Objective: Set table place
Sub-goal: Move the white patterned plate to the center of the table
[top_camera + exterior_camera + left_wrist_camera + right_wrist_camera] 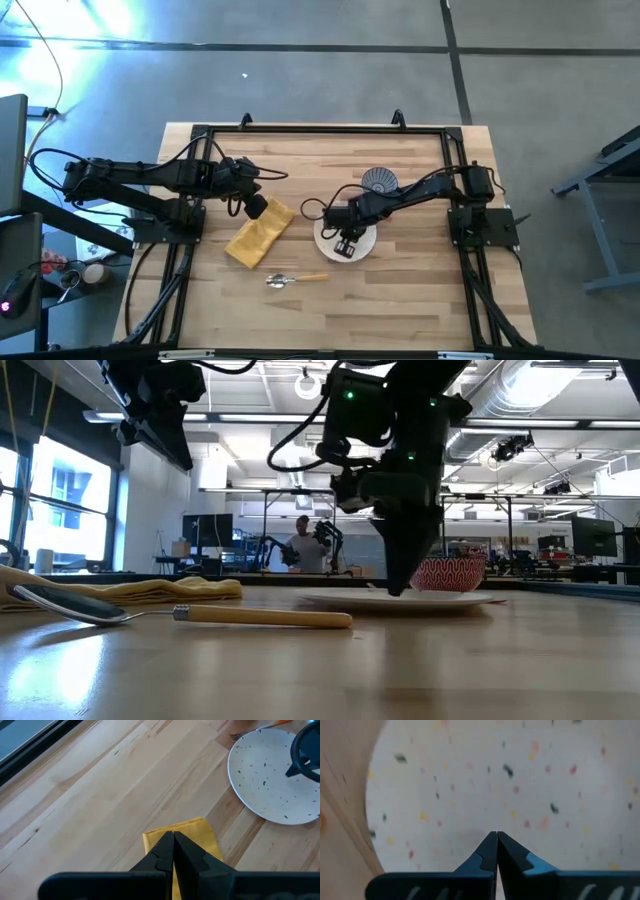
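Note:
A cream speckled plate (364, 243) lies on the wooden table (420, 290). My right gripper (346, 246) is shut and points down at the plate's top; it also shows in the low view (396, 588). A small patterned bowl (379, 181) stands on the table beyond the plate. A folded mustard-yellow napkin (258, 238) lies flat to the plate's left. My left gripper (173, 838) is shut, empty and raised above the napkin's far end (200, 827). A yellow-handled spoon (296, 279) lies near the front. An orange-handled fork (240, 734) lies by the plate's far rim. My right gripper's shut fingertips (397, 585) come down from above onto the middle of the plate's top face (495, 815). The plate lies flat on the table. Whether the tips touch it or stand just above it, I cannot tell.
The black rail frame (320, 128) runs around the tabletop. Bare wood lies at the near right (410, 300) and the far middle (300, 160). Beyond the table, a person (303, 545) sits by other robot arms.

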### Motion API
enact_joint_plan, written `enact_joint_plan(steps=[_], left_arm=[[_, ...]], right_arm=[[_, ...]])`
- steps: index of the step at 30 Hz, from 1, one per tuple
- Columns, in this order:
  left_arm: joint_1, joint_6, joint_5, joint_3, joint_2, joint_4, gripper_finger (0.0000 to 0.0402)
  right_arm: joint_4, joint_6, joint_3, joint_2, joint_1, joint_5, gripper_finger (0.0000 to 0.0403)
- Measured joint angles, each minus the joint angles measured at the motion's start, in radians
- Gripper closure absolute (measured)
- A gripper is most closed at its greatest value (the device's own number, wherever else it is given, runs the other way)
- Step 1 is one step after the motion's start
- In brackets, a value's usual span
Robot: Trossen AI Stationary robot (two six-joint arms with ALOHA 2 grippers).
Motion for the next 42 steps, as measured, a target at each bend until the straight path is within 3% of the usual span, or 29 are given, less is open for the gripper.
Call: enact_joint_plan(steps=[7,16,29,35,42], left_arm=[[0.000,0.000,0.000,0.000,0.000,0.000,0.0401],[0.000,-0.002,0.000,0.000,0.000,0.000,0.0401],[0.000,-0.003,0.000,0.000,0.000,0.000,0.0401],[0.000,-0.003,0.000,0.000,0.000,0.000,0.0401],[0.000,-0.003,0.000,0.000,0.000,-0.001,0.0401]], right_arm=[[0.100,0.007,0.000,0.000,-0.018,0.000,0.0403],[-0.157,-0.007,0.000,0.000,-0.026,0.013,0.0403],[-0.054,-0.011,0.006,0.065,-0.027,-0.009,0.0403],[0.079,-0.004,0.010,0.080,-0.020,-0.044,0.0403],[0.033,-0.011,0.060,0.060,-0.025,-0.018,0.0403]])
